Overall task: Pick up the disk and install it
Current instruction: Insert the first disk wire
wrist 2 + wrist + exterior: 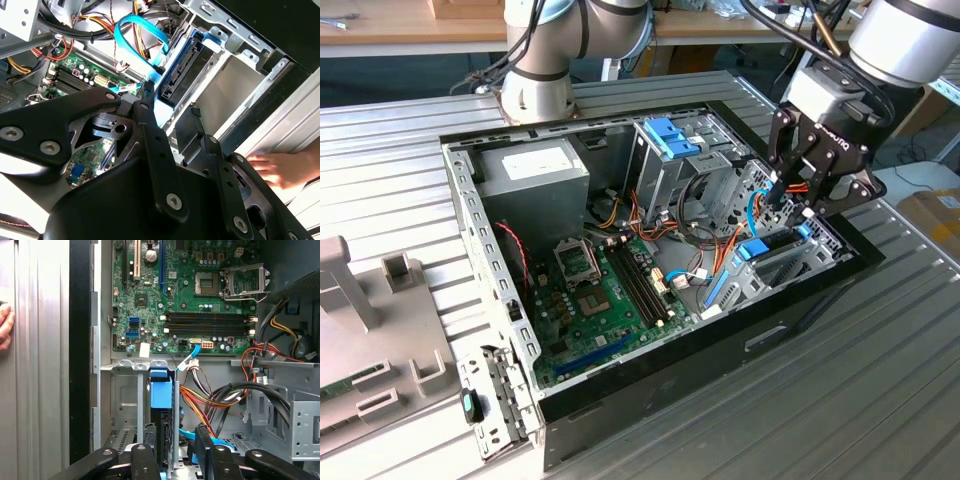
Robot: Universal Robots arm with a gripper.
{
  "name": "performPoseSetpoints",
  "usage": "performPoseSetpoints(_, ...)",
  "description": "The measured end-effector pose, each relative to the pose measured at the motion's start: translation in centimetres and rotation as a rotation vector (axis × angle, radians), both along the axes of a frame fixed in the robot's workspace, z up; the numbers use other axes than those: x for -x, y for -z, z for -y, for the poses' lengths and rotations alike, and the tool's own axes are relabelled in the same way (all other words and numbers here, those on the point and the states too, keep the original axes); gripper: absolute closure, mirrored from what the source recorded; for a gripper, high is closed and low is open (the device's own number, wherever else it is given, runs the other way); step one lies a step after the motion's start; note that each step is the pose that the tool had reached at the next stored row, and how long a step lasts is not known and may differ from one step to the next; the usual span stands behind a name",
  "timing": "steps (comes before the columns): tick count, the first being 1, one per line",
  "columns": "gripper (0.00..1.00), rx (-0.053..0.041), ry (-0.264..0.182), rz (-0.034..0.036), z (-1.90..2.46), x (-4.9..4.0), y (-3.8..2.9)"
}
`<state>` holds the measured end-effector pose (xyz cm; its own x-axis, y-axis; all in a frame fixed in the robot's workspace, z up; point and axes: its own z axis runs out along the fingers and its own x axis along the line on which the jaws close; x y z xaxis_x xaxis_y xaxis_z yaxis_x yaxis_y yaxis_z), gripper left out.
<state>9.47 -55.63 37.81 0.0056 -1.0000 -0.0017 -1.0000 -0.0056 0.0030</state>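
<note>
Looks unfinished: grips nothing, with the gripper (790,210) poised over the disk (181,72), fingers slightly parted and clear of it. Stands on edge with its light-blue rails in the metal drive bay (240,85) at the exterior view's right end of the open computer case (470,210), connector bare, a blue cable (135,25) looped nearby; impossible to tell whether fully seated. Elsewhere in the case: green motherboard (610,300), grey power supply (535,170).

Open computer case (480,232), green motherboard (603,300), orange cables (195,401)
</note>
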Motion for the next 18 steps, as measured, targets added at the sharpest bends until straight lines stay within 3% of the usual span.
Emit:
performPoseSetpoints(7, 0.56, 0.0, -0.01, 0.0, -0.24, -0.25, 0.0)
performPoseSetpoints(18, 0.56, 0.0, -0.013, 0.0, -0.27, -0.42, 0.0)
